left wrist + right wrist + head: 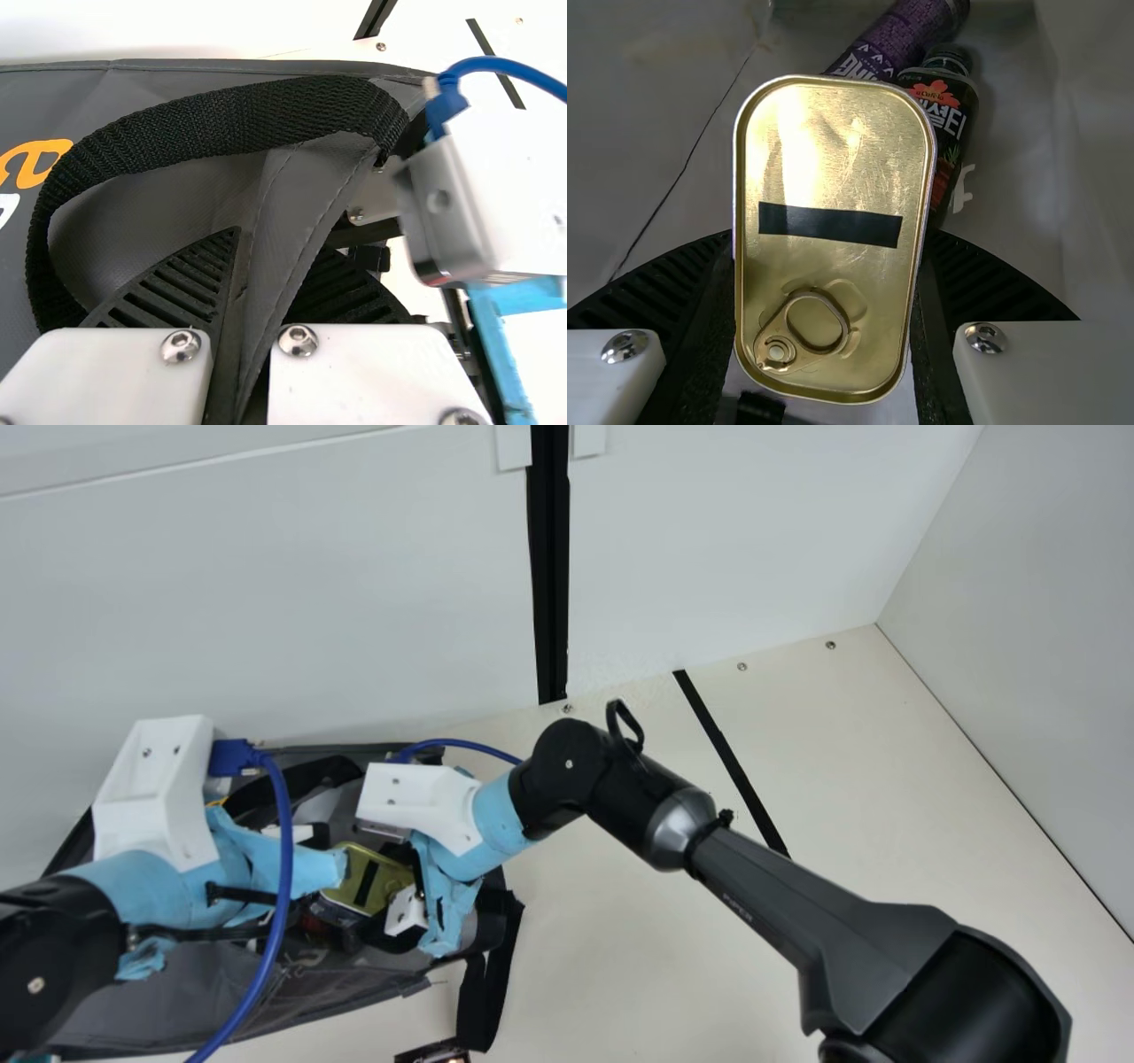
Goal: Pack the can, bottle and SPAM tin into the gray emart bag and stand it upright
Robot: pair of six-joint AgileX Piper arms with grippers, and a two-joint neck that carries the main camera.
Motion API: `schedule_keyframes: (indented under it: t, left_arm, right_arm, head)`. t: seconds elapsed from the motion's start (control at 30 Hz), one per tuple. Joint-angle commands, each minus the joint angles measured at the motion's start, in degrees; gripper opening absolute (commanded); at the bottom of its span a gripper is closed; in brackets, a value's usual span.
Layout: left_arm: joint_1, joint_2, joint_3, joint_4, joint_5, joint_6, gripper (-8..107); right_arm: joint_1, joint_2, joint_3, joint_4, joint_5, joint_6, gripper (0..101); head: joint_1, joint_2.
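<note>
While my left gripper (275,864) pinches the gray bag (177,1001), my right gripper (392,895) clasps the SPAM tin (833,168) — over the bottle (946,111).

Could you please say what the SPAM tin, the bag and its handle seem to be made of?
The SPAM tin looks like shiny gold-toned metal, with glare and a pull ring. The gray bag seems matte synthetic fabric, perhaps coated, given its creases and stitching. Its black handle resembles matte nylon webbing, coarsely woven.

White back wall (266,602), vertical black strip (549,584), pale side wall (1036,620), cream table (895,788), slanting black line (732,762), small screws (742,666)
</note>
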Motion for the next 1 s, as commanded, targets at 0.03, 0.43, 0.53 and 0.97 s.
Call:
schedule_keyframes:
  t: [0.03,0.43,0.53,0.97]
  left_arm:
    - [0.0,0.0,0.0,0.0,0.0,0.0,-8]
    - [0.0,0.0,0.0,0.0,0.0,0.0,-8]
    - [0.0,0.0,0.0,0.0,0.0,0.0,-8]
    - [0.0,0.0,0.0,0.0,0.0,0.0,-8]
  right_arm:
    - [0.34,0.81,-0.74,-0.2,0.04,0.4,0]
    - [0.91,2.88,-2.88,-0.85,-0.11,1.64,33]
    - [0.85,2.97,-3.03,-0.88,-0.13,1.74,43]
    - [0.18,2.02,-2.12,-0.79,-0.17,1.55,87]
  head:
    - [-1.3,-0.14]
    - [-1.3,-0.14]
    - [-1.3,-0.14]
    - [-1.3,-0.14]
